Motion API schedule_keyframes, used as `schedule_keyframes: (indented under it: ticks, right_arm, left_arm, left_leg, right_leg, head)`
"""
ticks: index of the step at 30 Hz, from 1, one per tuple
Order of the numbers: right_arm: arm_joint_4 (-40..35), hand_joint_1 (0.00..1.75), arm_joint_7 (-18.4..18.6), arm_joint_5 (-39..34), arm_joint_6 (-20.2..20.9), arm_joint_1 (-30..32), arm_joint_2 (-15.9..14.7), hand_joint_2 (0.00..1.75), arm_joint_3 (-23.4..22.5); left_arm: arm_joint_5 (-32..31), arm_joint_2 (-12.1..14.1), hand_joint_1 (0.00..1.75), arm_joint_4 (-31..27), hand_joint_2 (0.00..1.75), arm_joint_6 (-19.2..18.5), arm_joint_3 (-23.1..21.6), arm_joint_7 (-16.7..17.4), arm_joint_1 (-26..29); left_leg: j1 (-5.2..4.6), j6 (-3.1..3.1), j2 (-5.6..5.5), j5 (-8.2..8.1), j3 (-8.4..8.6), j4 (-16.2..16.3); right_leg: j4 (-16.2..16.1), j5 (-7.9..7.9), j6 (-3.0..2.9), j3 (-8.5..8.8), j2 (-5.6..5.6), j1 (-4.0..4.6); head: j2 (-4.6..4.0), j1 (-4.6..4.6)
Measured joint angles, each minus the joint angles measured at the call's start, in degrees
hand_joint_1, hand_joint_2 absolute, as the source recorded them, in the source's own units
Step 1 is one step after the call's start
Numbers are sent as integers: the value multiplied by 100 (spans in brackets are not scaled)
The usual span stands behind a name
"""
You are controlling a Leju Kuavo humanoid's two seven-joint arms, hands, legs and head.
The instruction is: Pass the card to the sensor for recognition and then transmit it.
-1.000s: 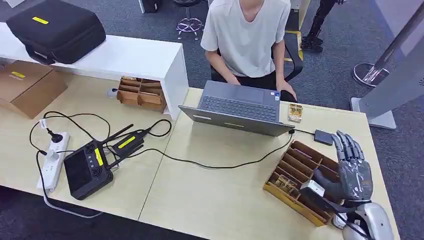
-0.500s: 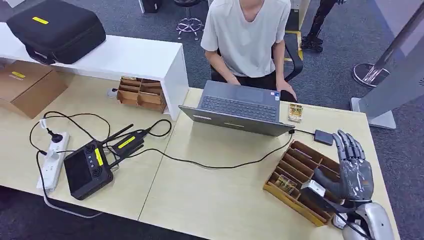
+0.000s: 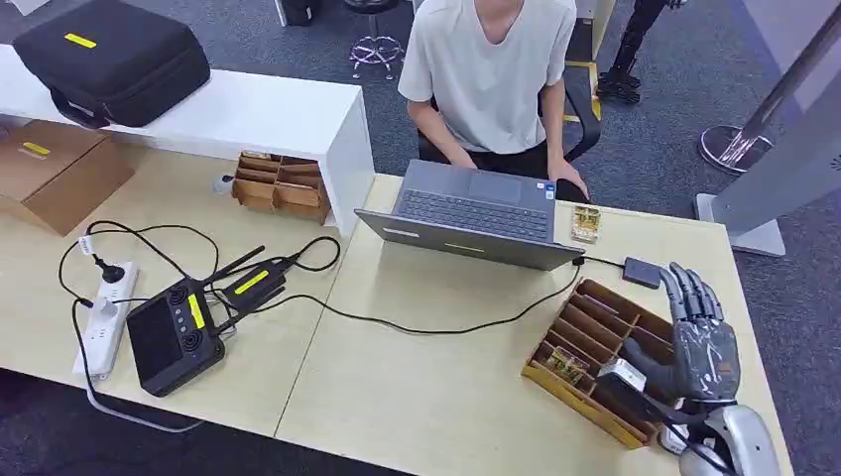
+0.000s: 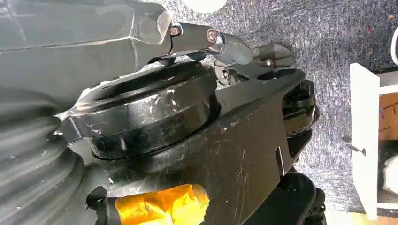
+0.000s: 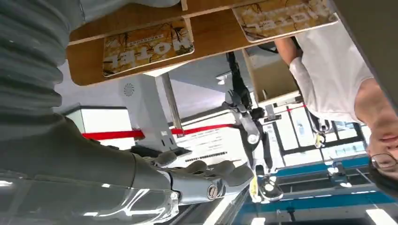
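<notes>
- Landmark: the slotted wooden card rack (image 3: 595, 357) lay on the pale table (image 3: 436, 387); every position below was taken from this rack
- Right hand (image 3: 699, 342): it hovered over the rack's end farthest from the laptop (image 3: 476, 213), fingers spread and extended and thumb set apart, with nothing held
- Left hand: the left wrist view showed dark body parts and carpet; whether its fingers were apart or closed could not be told
- Card in the rack (image 3: 567, 365): a thin patterned card sat in a slot near the rack's front edge, just beside the right hand's thumb; in the right wrist view a card (image 5: 148, 44) printed "HOTEL" lay flat against the wood
- Second card (image 3: 585, 224): it lay on the table beyond the rack, beside the laptop's corner
- Sensor (image 3: 643, 272): a small dark block, presumably the reader, sat just past the rack's far corner at the end of a black cable (image 3: 436, 327)
- Handling, as a judgement: the card looked light, stiff and smooth, so it would probably slip under a loose pinch; the exposed upper edge, taken between thumb and a finger, appeared the best hold
- Person (image 3: 491, 69): seated behind the laptop, across the table from the rack
</notes>
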Motion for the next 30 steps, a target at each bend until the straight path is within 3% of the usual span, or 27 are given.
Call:
schedule_keyframes:
  ticks: [6,7,8,30]
  right_arm:
    - [129,0,-55,-7,-55,-13,15,175,-83]
    - [142,59,-55,-7,-55,-16,17,175,-87]
    - [149,175,-52,-2,-55,-19,20,175,-92]
    - [280,175,-236,-144,46,-37,24,175,-116]
  left_arm:
    - [-2,0,0,0,175,-2,0,2,0]
    - [0,0,0,0,175,-2,0,2,0]
    - [-2,0,0,0,175,-2,0,2,0]
    - [2,2,0,0,175,-7,0,0,0]
  left_leg:
    - [0,0,0,0,3,0]
    - [0,0,0,0,4,0]
    - [0,0,0,0,5,0]
    - [0,0,-1,0,2,1]
  right_leg:
    - [0,0,0,6,0,0]
    - [0,1,0,7,0,0]
    - [0,1,0,8,0,0]
    - [0,0,0,4,0,0]
  head:
    - [0,0]
    - [0,0]
    - [0,0]
    - [0,0]
